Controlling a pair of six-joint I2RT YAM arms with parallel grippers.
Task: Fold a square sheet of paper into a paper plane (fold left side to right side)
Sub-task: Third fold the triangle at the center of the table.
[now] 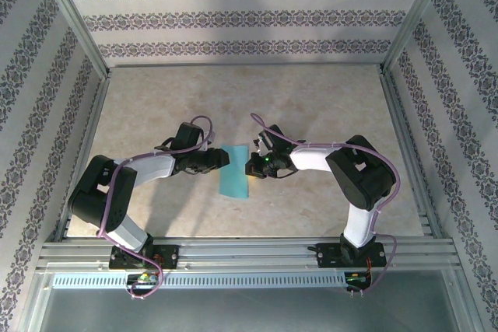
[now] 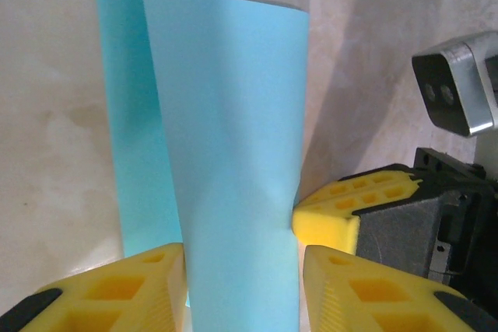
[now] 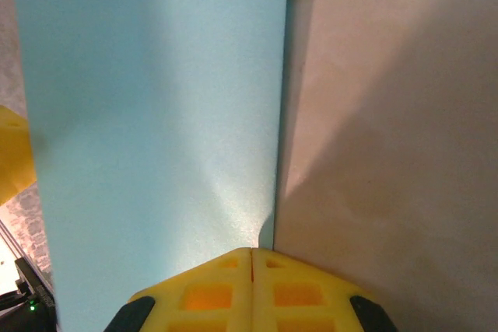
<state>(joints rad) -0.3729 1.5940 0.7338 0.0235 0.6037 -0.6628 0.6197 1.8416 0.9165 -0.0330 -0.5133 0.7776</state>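
The square sheet of paper (image 1: 233,179) is cyan and lies folded over into a narrow strip at the table's middle. In the left wrist view its upper flap (image 2: 226,114) curves up and runs between my left gripper's (image 2: 243,270) yellow fingers (image 2: 117,293), which stand apart on either side of it. My left gripper (image 1: 223,159) is at the strip's left edge and my right gripper (image 1: 249,166) at its right edge. The right gripper (image 3: 253,254) is shut, its tip against the paper's (image 3: 156,114) right edge. Whether paper is pinched there is hidden.
The beige marbled table (image 1: 327,106) is bounded by aluminium rails (image 1: 249,250) in front and patterned walls (image 1: 233,17) behind and at both sides. The right gripper's yellow tip (image 2: 334,219) and wrist camera (image 2: 459,87) sit close beside the left fingers.
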